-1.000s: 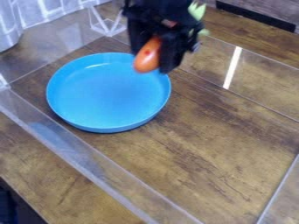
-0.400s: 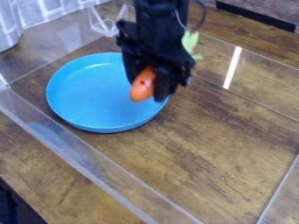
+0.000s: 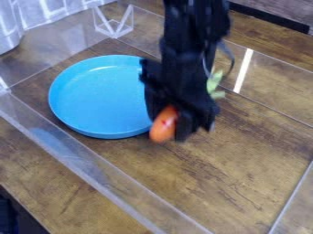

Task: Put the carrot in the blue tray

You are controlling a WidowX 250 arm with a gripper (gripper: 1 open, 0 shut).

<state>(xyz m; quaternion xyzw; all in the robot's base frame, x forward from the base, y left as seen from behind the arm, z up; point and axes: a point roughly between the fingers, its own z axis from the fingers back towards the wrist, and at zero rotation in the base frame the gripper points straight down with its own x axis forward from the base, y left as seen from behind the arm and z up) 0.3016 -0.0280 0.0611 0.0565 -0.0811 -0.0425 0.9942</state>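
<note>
Since a second ago the gripper [image 3: 171, 124] has dropped and swung from the tray's 1 o'clock rim down to about its 4 o'clock edge, taking the carrot [image 3: 164, 127] along. The blue tray [image 3: 91, 96] sits at left on the wooden table [image 3: 232, 183]. The black jaws are pinched on the carrot, its orange body showing just past the rim.

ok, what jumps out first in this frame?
The bright blue tray, empty, left of centre on the dark wooden table. Right beside it, the black gripper points down, shut on the orange carrot, at the tray's near-right rim, apparently just outside it.
</note>
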